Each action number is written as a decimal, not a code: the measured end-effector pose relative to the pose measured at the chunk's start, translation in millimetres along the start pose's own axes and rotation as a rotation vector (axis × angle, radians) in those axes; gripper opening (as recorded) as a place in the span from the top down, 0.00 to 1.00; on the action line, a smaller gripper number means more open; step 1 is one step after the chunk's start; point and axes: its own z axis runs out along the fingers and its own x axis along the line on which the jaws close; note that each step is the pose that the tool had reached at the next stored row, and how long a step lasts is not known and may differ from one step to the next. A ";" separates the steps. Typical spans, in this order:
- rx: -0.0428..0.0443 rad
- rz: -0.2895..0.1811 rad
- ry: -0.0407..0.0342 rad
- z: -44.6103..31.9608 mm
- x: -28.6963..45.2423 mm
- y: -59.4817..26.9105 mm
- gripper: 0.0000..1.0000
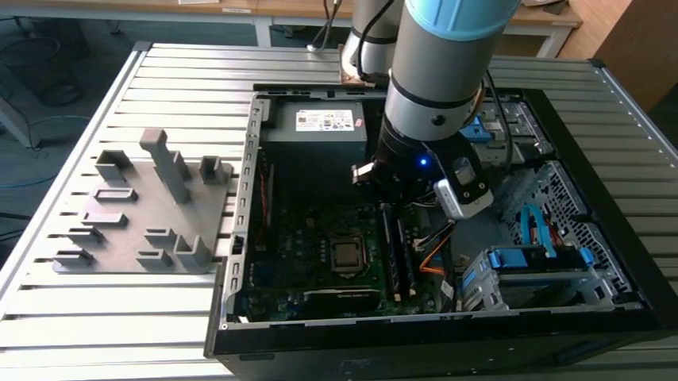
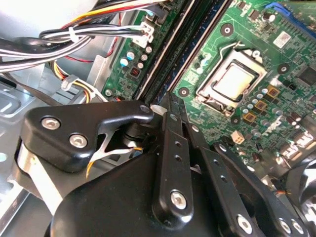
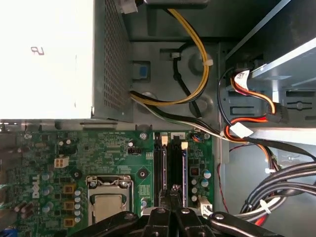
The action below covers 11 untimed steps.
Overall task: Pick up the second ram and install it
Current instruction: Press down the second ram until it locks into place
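Down among the motherboard (image 3: 98,153) slots, at 3 o'clock of the processor socket (image 3: 109,200): second ram (image 3: 176,168), seated on edge. Directly above it, claw (image 3: 174,193), fingers pinched narrow, tips touching the stick's top edge. Beyond, at 12 o'clock, power supply (image 1: 330,121); at 9 o'clock on the tabletop (image 1: 159,87), grey fixture (image 1: 148,206).
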 end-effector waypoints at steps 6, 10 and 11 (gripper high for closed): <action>-0.0007 0.000 0.0000 11.3 0.2 8.8 0.90; -0.0026 0.000 0.0000 18.7 1.1 11.9 0.90; -0.0026 0.000 0.0000 20.5 1.5 12.2 0.90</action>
